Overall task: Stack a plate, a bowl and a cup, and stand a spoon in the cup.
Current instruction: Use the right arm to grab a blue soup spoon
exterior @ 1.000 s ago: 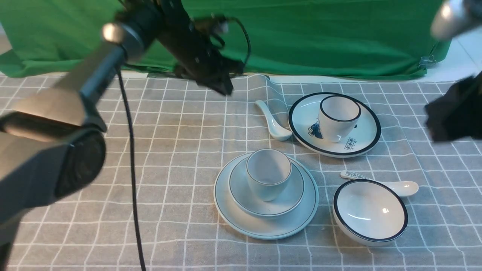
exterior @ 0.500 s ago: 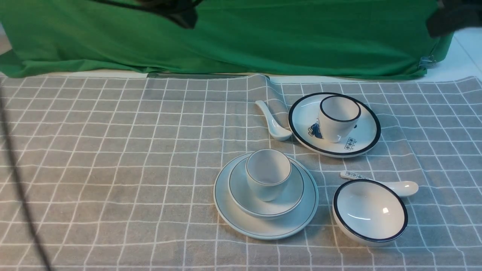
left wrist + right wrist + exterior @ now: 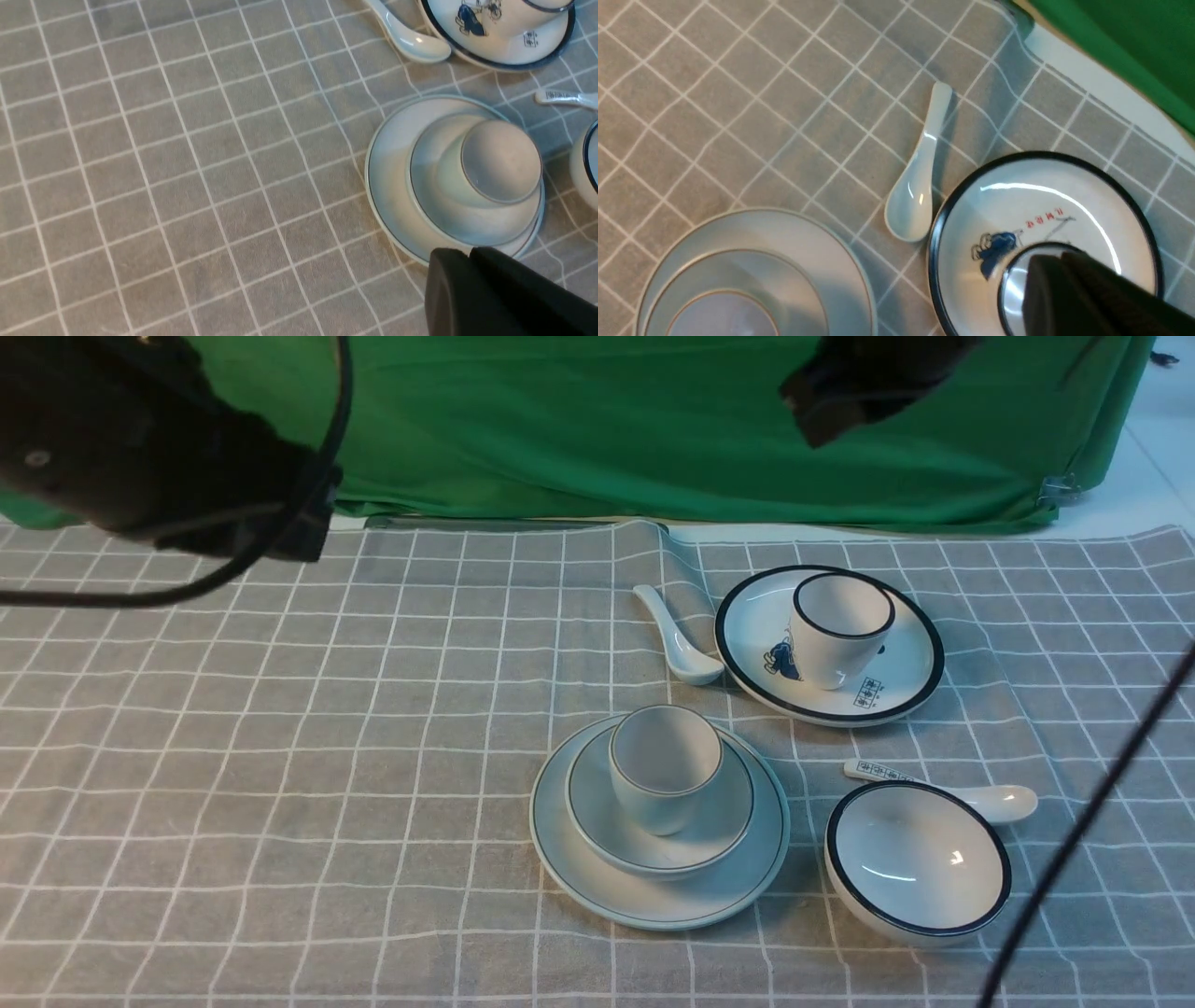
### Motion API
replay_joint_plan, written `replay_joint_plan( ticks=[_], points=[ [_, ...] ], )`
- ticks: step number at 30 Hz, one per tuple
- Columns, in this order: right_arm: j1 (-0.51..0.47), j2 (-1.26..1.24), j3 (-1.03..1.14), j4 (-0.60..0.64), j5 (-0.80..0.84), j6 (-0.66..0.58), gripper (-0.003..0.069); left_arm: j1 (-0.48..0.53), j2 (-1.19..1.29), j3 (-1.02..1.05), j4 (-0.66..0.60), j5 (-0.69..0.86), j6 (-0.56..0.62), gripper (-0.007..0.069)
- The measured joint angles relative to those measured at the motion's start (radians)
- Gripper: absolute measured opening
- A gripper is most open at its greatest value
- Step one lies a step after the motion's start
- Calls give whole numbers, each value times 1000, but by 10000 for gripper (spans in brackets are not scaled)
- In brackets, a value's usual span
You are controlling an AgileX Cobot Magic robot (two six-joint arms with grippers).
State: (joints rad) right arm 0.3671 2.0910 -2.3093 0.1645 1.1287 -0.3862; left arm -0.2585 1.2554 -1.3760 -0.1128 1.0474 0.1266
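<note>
Left gripper [image 3: 467, 254], seen in its wrist view, is shut and empty; right gripper [image 3: 1057, 261] also holds nothing, its fingertips looking together or nearly so. Both arms hang above the surface [image 3: 308, 784], which wears a grey cloth with a white grid, wavy and creased in places.

With the plate [image 3: 579, 877] as the landmark, the bowl [image 3: 597, 821] sits on it and the cup [image 3: 661, 793] stands upright inside the bowl. The spoon [image 3: 674, 639] lies on the cloth beyond the plate, on the side towards the back, its scoop beside the rim of the patterned plate [image 3: 756, 616].

That patterned plate is beyond the plate and to its right, bearing a black-rimmed cup [image 3: 836, 639]. To the right of the plate, near it, is the black-rimmed bowl [image 3: 920, 863], and just behind that bowl lies the marked spoon [image 3: 990, 801].

Farther beyond the plate, a green curtain [image 3: 560, 429] hangs across the back of the surface, a clip [image 3: 1060, 488] on its right edge. White shows past the curtain at right, and a strip of white beneath its hem.
</note>
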Motion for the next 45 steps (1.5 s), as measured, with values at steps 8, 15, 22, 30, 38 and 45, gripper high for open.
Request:
replay_joint_plan(
  ticks=[8, 15, 22, 30, 38, 45],
  points=[
    [6, 156, -48, 87, -8, -64, 300, 0, -33, 8, 3, 20, 0, 15],
    [6, 220, -48, 89, -71, -76, 367, 0, -35, 8, 6, 21, 0, 15],
    [23, 260, -50, 88, -117, -122, 528, 0, -35, 8, 6, 21, 0, 15],
    [52, 324, -50, 91, -178, -150, 508, 0, -35, 8, 6, 22, 0, 15],
    [53, 368, -50, 90, -230, -150, 505, 0, -35, 8, 8, 23, -3, 15],
    [54, 398, -50, 85, -241, -150, 503, 0, -35, 8, 11, 23, -3, 15]
  ],
)
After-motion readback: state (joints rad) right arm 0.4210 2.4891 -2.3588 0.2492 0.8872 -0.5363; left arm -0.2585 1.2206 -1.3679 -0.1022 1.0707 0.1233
